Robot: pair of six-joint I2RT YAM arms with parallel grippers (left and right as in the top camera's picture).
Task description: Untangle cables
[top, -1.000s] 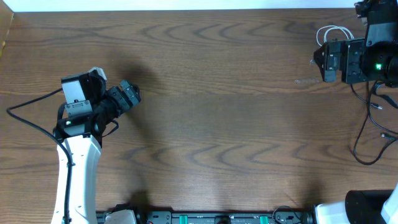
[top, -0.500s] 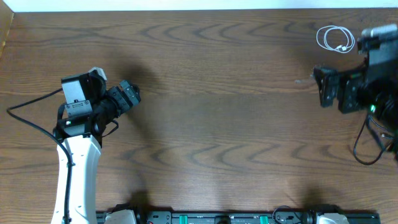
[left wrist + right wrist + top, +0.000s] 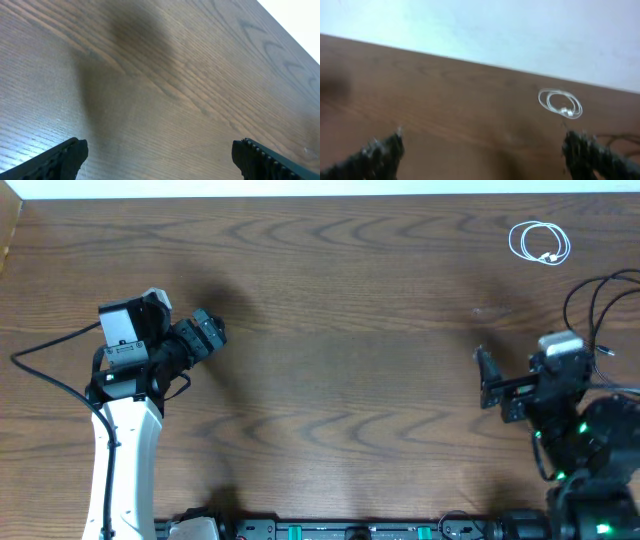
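White cable: small loose coil, plug end inside, flat on wood bench.
Left gripper: released.
Right gripper: released.

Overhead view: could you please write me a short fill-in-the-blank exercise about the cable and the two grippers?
1. The coiled cable on the table is ___ in colour.
2. The left gripper and the right gripper both have ___ jaws.
3. Neither gripper touches the cable; the nearer one is the ___ gripper.
Missing words: white, open, right.
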